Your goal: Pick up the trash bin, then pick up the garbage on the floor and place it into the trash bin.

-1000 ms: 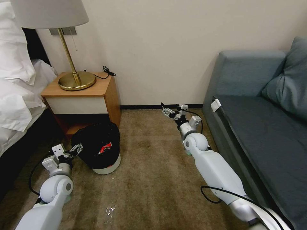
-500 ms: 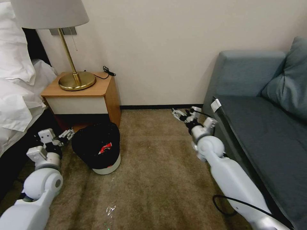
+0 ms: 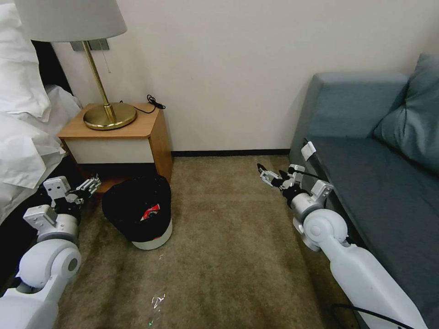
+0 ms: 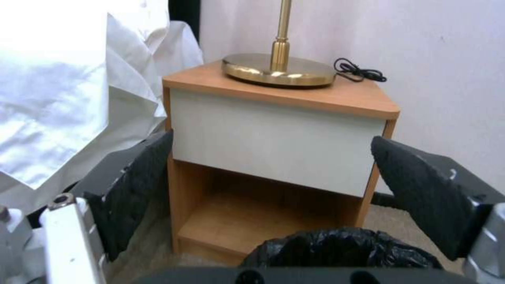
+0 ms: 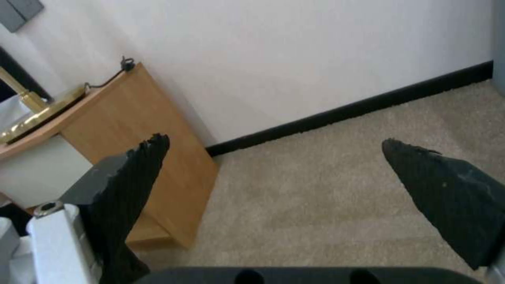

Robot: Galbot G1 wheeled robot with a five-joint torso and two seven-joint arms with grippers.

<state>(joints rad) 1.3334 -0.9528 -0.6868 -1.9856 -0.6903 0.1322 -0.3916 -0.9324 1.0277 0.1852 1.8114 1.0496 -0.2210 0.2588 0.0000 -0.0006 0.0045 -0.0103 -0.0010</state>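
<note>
Change noted: against the head views of a second ago and half a second ago, both arms have drawn apart. The left pincer, earlier touching the bin's rim at the lower left, now stands up and to the left of it, clear of the black liner. The right pincer has shifted from centre frame toward the right, beside the sofa. The trash bin has not moved.

Meaning for the task, as a judgement: the bin is set down on the carpet and released, which suggests the job is at or near its end rather than a grasp in hand.

Present state: the left pincer is open and empty, its pads spread wide in the left wrist view, where the bin's liner sits low in the frame with the nightstand behind. The right pincer is likewise open and empty, over bare carpet.

Position: the bin stands at left centre, in front of the nightstand, just to the right of the left pincer, not touching. A red-and-white packet lies inside it. Faint glints show on the carpet at lower centre; their nature cannot be told.
</note>
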